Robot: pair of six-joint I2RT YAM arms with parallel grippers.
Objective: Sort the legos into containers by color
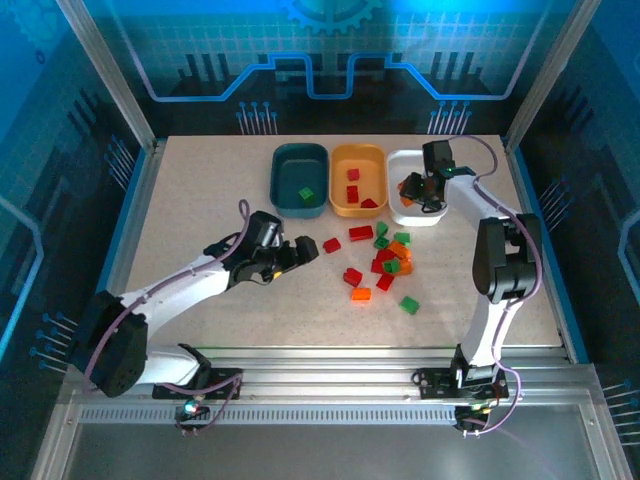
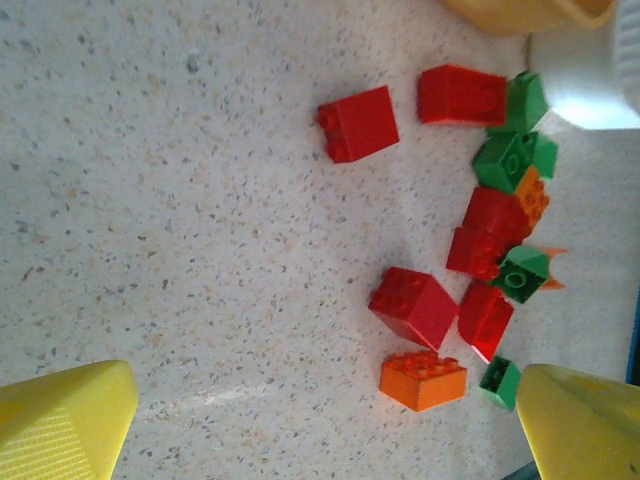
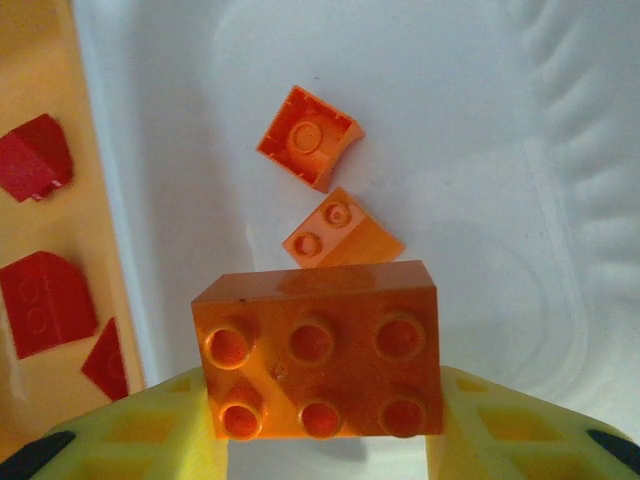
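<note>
Orange six-stud plastic brick (image 3: 320, 350) hanging clamped in right gripper (image 3: 325, 432) over white plastic tray (image 3: 500, 150); probably needing release next. Left gripper (image 2: 325, 430) idling, jaws apart.

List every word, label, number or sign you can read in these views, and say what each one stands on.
No readable text anywhere in these views.
The back panel carries a gear and circuit-line drawing, no words.
The orange brick in the right hand has no legible lettering on its studs.
The teal tray, orange tray and white tray bear no visible labels.
</note>
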